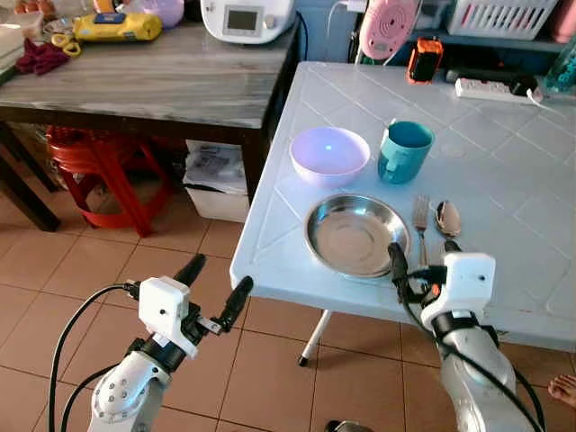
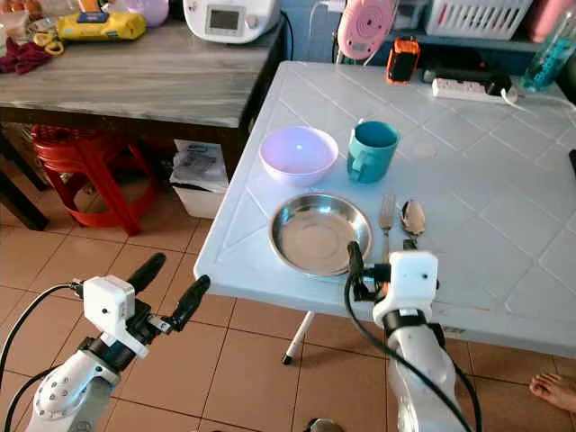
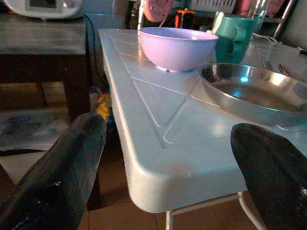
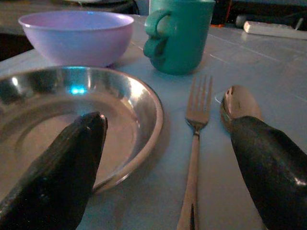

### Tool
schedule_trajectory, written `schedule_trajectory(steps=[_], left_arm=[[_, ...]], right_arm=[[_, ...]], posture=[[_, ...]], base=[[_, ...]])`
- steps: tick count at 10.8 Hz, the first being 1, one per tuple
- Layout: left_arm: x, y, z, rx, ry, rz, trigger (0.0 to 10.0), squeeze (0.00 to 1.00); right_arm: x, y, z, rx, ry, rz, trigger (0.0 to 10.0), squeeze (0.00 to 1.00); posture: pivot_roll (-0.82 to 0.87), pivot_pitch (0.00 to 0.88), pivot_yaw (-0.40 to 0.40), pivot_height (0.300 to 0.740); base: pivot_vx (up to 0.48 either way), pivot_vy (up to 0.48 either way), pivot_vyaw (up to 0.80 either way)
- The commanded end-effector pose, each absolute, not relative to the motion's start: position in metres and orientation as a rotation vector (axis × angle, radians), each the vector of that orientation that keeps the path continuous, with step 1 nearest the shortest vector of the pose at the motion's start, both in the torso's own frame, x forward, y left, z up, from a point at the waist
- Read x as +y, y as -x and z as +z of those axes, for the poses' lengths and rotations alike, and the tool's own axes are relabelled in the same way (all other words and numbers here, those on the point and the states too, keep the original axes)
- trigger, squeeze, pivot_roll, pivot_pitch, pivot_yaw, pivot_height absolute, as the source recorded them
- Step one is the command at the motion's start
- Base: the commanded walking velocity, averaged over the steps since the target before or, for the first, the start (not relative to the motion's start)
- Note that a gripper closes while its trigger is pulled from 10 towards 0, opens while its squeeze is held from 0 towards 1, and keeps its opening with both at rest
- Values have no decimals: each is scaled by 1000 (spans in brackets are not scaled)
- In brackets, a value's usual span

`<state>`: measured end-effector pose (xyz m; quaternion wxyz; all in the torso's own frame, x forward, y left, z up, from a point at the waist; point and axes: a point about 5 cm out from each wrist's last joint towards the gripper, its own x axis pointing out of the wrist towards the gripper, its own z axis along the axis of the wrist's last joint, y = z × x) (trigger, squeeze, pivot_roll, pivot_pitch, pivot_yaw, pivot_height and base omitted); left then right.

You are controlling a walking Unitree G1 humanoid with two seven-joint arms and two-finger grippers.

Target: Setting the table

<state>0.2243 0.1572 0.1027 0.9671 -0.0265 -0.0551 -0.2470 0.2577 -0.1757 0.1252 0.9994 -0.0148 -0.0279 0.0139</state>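
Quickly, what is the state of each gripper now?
Left gripper: open, holding nothing, off the table corner.
Right gripper: open, holding nothing, above the fork.

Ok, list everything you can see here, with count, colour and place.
Table: one, white, ahead.
Plate: one, steel, near table edge.
Bowl: one, lilac, behind plate.
Mug: one, teal, beside bowl.
Fork: one, steel, right of plate.
Spoon: one, steel, right of fork.
Stool: one, red, under wooden counter.
Left gripper: open, off the table's corner.
Right gripper: open, over plate rim and cutlery.
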Motion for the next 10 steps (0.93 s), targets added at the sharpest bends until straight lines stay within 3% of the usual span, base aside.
schedule_trajectory(steps=[1,8,9,10], left_arm=[[159,-222,104,-118,33,-515,10000,0],[156,-218,101,-117,38,-532,10000,0],[155,-217,101,-118,41,-542,10000,0],[155,-216,102,-120,40,-552,10000,0]], right_arm=[[-179,-261,124,-34,4,37,10000,0],[-169,-274,120,73,-128,155,10000,0],[-168,-273,118,88,-142,166,3412,0],[-168,-273,115,106,-126,171,588,0]], posture=[[-65,188,18,740],[-59,203,16,740],[-59,207,16,740],[-58,208,16,740]], base=[[0,0,0],[0,0,0],[0,0,0],[0,0,0]])
